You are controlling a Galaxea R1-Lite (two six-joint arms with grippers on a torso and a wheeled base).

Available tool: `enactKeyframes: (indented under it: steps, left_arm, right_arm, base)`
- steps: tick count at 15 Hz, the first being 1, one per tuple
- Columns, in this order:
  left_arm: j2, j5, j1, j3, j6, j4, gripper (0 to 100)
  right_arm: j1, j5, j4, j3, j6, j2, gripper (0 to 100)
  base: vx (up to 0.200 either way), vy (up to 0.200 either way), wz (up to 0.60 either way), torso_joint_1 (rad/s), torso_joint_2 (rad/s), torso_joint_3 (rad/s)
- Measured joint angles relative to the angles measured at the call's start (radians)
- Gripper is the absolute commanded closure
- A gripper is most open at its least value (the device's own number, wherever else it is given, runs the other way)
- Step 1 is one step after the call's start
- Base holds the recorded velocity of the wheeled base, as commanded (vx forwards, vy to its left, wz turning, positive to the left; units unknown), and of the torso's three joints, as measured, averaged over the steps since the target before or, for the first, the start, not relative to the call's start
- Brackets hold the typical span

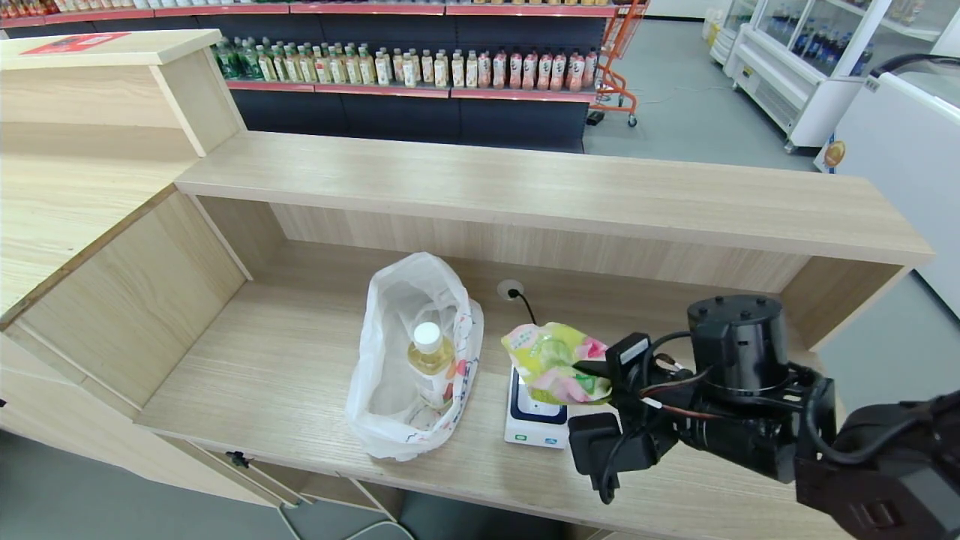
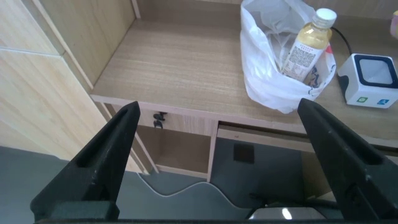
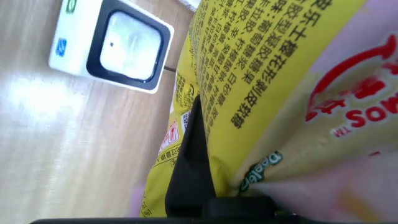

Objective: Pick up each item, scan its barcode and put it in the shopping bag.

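One yellow snack bag (image 1: 556, 363) sits pinched between the right jaws.

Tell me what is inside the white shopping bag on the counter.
A bottle of yellowish drink with a white cap sits inside the shopping bag. Its base is covered by the bag's folds, so anything lying at the bottom cannot be seen.

The pale wooden desk (image 1: 262, 360) carries a white shopping bag (image 1: 382, 352), standing open. Just beside it, toward the robot's right, sits a small white scanner (image 1: 534, 427). A black cable (image 1: 527, 306) runs behind the scanner.
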Motion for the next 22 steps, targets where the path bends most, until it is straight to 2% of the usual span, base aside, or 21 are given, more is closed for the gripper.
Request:
enactKeyframes:
  steps: [2,4,6,9,11,14,19,22]
  left_arm:
    - [0.000,0.000,0.000,0.000,0.003,0.000,0]
    - [0.000,0.000,0.000,0.000,0.002,0.000,0]
    - [0.000,0.000,0.000,0.000,-0.001,0.000,0]
    - [0.000,0.000,0.000,0.000,0.000,0.000,0]
    - [0.000,0.000,0.000,0.000,0.000,0.000,0]
    - [0.000,0.000,0.000,0.000,0.002,0.000,0]
    - [0.000,0.000,0.001,0.000,0.004,0.000,0]
    - [0.000,0.000,0.000,0.000,0.004,0.000,0]
  right_arm:
    - [0.029,-0.035,0.154,-0.034,0.216,-0.113,100]
    - [0.049,-0.049,0.345,-0.074,0.519,-0.221,100]
    - [0.052,-0.053,0.512,-0.155,0.880,-0.307,100]
    - [0.017,-0.052,0.586,-0.230,1.390,-0.382,100]
    - [-0.019,-0.053,0.599,-0.218,1.642,-0.415,100]
    - [-0.049,-0.027,0.529,-0.135,1.741,-0.424,100]
    - [-0.087,0.067,0.323,-0.092,1.744,-0.270,100]
    - [-0.084,0.111,0.288,-0.086,1.744,-0.161,100]
  base:
    - [0.000,0.000,0.00,0.000,0.00,0.000]
    - [0.000,0.200,0.00,0.005,0.00,0.002]
    - [0.000,0.200,0.00,-0.007,0.00,0.007]
    - [0.000,0.200,0.00,0.014,0.01,-0.001]
    - [0.000,0.200,0.00,-0.010,0.00,0.002]
    - [0.000,0.133,0.00,0.003,0.00,-0.002]
    - [0.000,0.000,0.00,0.000,0.00,0.000]
    - [0.000,0.000,0.00,0.000,0.00,0.000]
